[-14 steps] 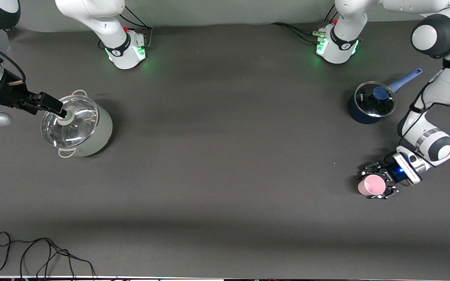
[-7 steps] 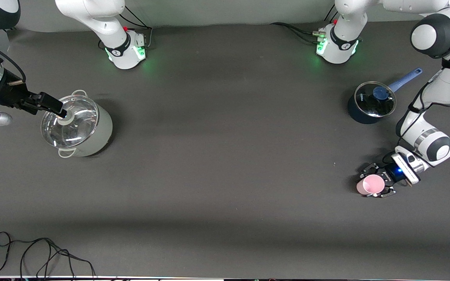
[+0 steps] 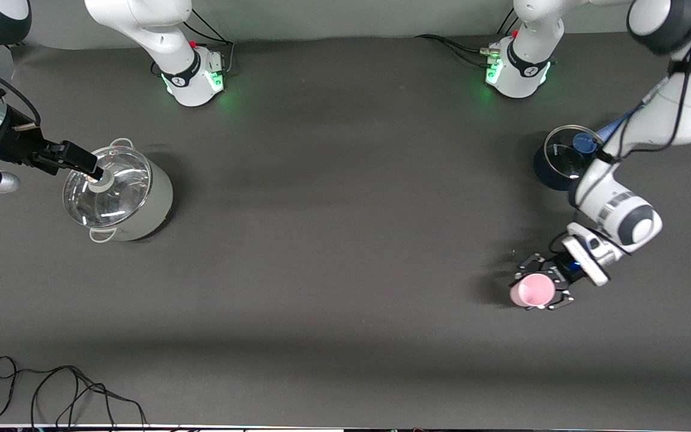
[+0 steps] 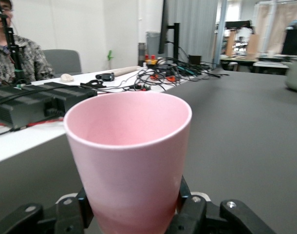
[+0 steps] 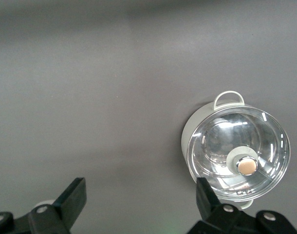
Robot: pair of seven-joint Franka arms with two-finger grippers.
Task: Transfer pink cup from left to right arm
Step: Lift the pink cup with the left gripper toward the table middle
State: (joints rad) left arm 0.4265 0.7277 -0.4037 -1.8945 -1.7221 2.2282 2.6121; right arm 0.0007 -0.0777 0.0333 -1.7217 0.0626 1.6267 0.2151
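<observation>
The left gripper [image 3: 542, 287] is clamped on the upright cup [image 3: 532, 290], while the right gripper [image 3: 84, 165] waits spread wide over the pot [image 3: 119, 193].

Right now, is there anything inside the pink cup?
The pink cup, held upright in the left end effector, shows only bare pink inner wall near its rim. Its bottom is hidden by the near wall, so contents cannot be ruled out.

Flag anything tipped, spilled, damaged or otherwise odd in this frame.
Nothing stands out. The pink cup sits upright and looks empty in the left gripper, fingers closed on it. The right gripper hangs open over the lidded grey pot. The blue saucepan keeps its lid.
</observation>
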